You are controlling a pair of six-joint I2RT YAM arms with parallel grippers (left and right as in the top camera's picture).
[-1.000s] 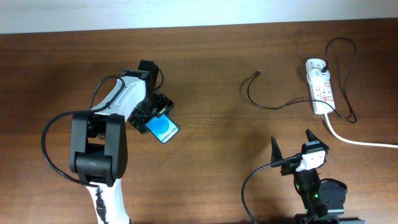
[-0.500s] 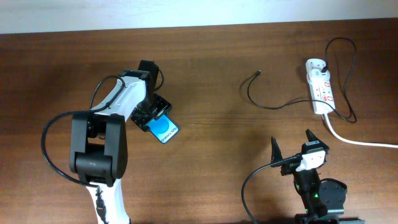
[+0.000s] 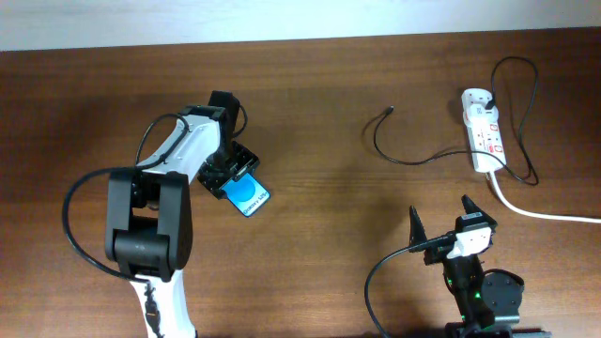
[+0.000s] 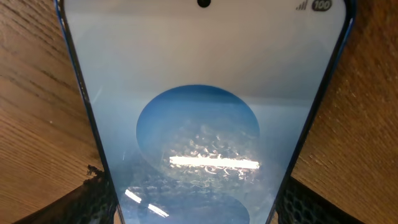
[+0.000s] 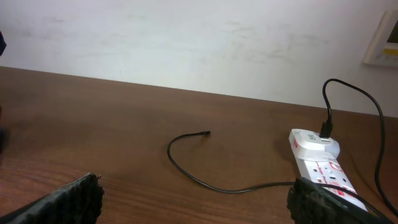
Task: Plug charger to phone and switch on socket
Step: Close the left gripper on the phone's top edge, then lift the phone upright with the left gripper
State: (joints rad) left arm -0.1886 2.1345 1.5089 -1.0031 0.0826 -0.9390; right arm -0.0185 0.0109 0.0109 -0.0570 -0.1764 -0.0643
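On dark wood table (image 3: 319, 216) below white wall (image 5: 186, 37), left claw (image 3: 231, 175) around phone (image 3: 249, 195), right claw (image 3: 439, 207) wide.

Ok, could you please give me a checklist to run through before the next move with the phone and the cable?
1. Phone gripped between left fingers: ok.
2. Right fingers open and empty: ok.
3. Cable tip lying free, nothing on it: ok.
4. Adapter seated in power strip: ok.
5. Phone's charging port facing the cable: cannot tell.
6. Power strip switch position: cannot tell.
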